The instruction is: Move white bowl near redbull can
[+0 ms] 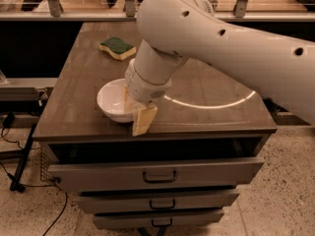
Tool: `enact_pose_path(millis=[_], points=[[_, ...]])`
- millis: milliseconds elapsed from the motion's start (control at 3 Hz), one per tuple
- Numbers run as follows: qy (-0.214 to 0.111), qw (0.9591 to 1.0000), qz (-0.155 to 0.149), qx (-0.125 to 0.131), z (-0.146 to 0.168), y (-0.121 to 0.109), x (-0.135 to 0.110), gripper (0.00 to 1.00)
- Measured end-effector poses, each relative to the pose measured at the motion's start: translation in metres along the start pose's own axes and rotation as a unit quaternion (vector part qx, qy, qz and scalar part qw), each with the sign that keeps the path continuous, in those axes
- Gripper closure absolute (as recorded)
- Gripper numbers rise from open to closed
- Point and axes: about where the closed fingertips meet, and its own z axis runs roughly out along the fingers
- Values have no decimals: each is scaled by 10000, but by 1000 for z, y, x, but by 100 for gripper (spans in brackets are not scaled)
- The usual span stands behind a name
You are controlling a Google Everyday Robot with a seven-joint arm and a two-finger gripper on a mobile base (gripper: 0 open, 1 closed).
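The white bowl (pixel 112 100) sits on the wooden table top (pixel 206 119) near its front left edge. My gripper (pixel 135 113) hangs from the big white arm that reaches in from the upper right. It straddles the bowl's near right rim. One tan finger (pixel 143 120) is outside the bowl and the other is inside it, and they close on the rim. The bowl rests on the table. The redbull can is out of view, and the arm covers much of the table's back right.
A green and yellow sponge (pixel 117 47) lies at the back left of the table. The table's front edge is just below the bowl. Drawers with handles (pixel 159 176) are under the top. A ring of light (pixel 211 103) shows on the right half.
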Motion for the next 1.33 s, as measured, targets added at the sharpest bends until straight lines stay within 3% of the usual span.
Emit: enact_pose_path(millis=[333, 667, 1333], points=[[0, 10000, 0, 0, 0, 0, 0, 100], [1, 10000, 0, 1, 0, 0, 0, 77], [0, 10000, 0, 0, 0, 0, 0, 15]])
